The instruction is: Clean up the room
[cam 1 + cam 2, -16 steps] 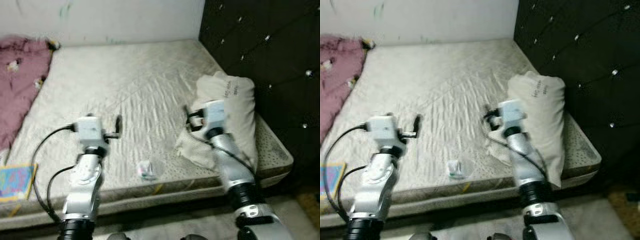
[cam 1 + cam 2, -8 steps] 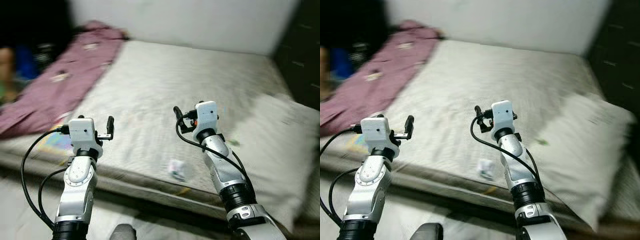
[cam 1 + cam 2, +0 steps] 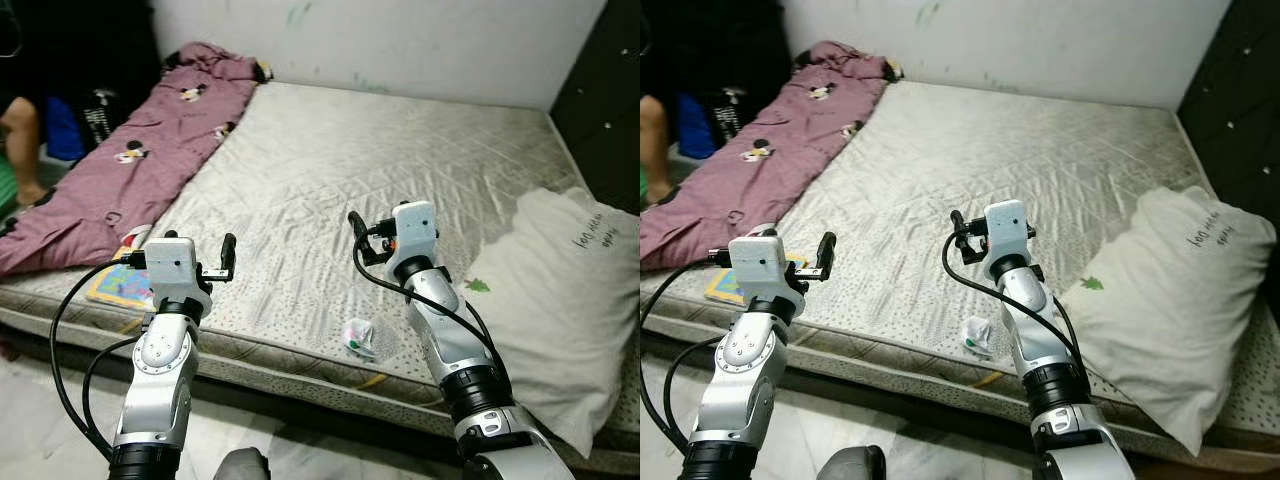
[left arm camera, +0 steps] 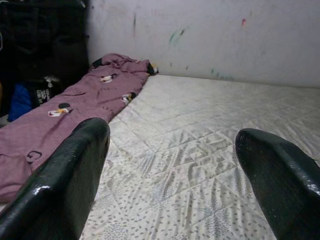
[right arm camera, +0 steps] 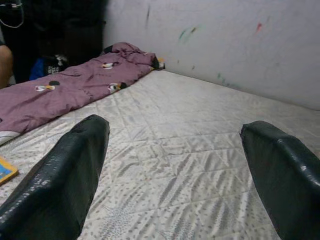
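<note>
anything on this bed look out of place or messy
Yes. A crumpled wrapper lies near the mattress front edge, a colourful book sits at the left edge beside a bunched purple blanket, and the pillow overhangs the right front corner.

- You see a white wall [image 3: 400,40] with small colour marks behind the bare mattress [image 3: 380,170].
- At the right stands a dark tufted headboard [image 3: 610,110].
- The floor [image 3: 60,400] is pale.
</note>
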